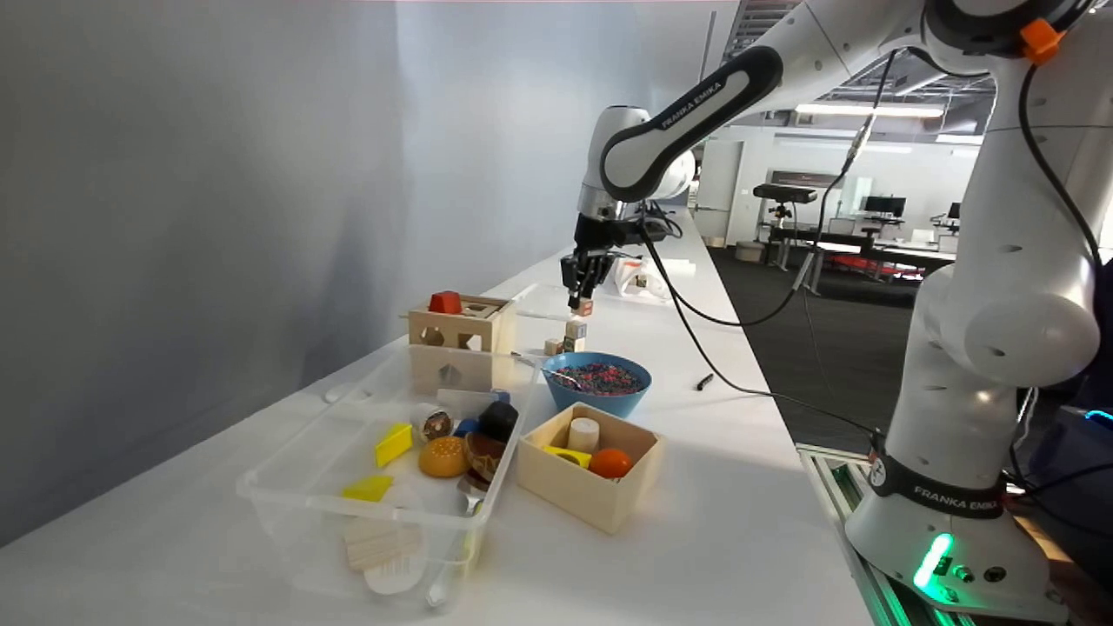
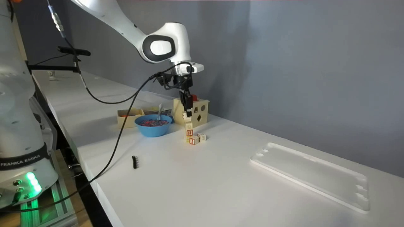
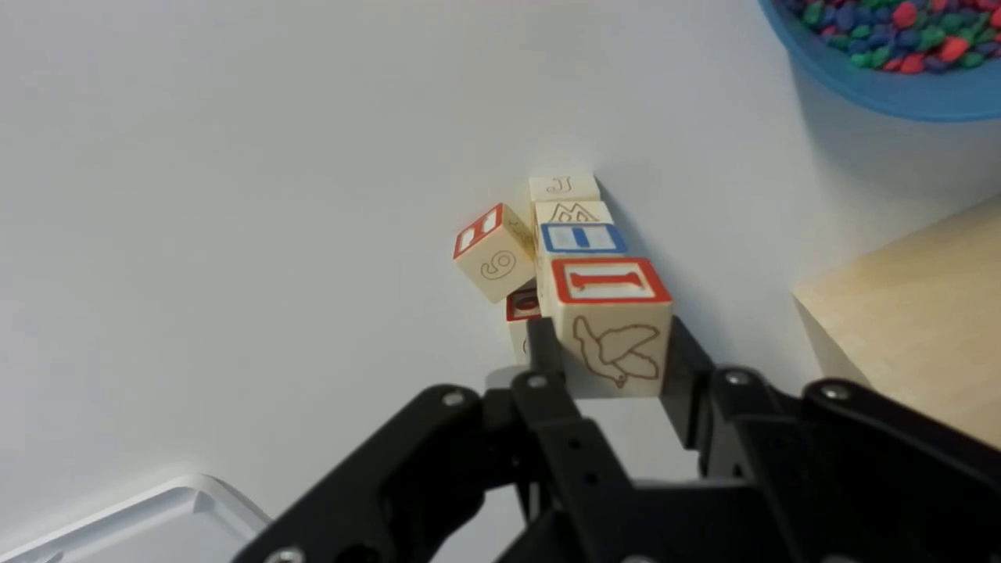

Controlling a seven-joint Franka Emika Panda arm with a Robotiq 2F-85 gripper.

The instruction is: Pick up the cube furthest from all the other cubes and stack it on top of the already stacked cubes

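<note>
My gripper [image 3: 614, 352] is shut on a wooden letter cube [image 3: 618, 332] with a red-framed face and a bird drawing. In both exterior views the gripper [image 1: 581, 291] [image 2: 188, 110] holds this cube [image 1: 583, 308] [image 2: 186, 117] just above the stacked cubes [image 1: 574, 336] [image 2: 189, 132]. A small gap seems to show below it. In the wrist view the stack [image 3: 577, 213] shows three faces, one blue-framed, partly behind the held cube. Two loose cubes lie beside the stack: one with a 9 [image 3: 497, 254] and one red-framed [image 3: 522, 305], partly hidden by a finger.
A blue bowl [image 2: 153, 130] of coloured pebbles and a wooden shape box [image 2: 203, 113] stand close to the stack. A clear bin [image 1: 287, 491] and small wooden box [image 1: 565, 491] stand farther off. A white lid [image 2: 312, 176] and black clip [image 2: 135, 162] lie on the table.
</note>
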